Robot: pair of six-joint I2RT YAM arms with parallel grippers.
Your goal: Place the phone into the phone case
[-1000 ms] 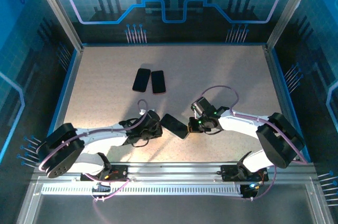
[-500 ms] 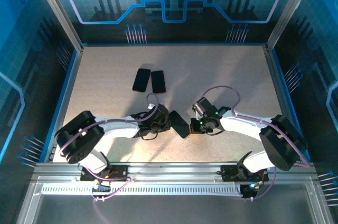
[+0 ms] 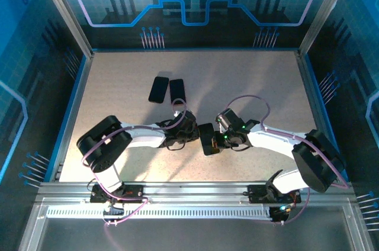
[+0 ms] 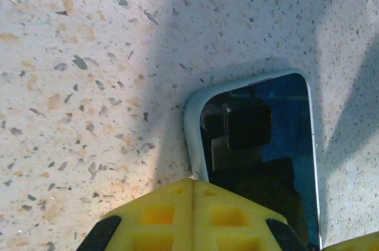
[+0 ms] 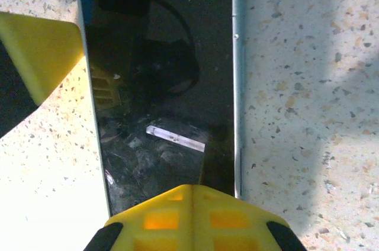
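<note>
Top external: phone (image 3: 208, 139) squarer than before, left gripper (image 3: 195, 136) closer.

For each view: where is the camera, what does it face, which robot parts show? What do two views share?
Top external: above, behind the robot, looking down on the table; both arms, left gripper and right gripper.
Left wrist: on that arm, facing down; its shut fingers.
Right wrist: likewise; its shut fingers.
Shared: all show the phone.
</note>
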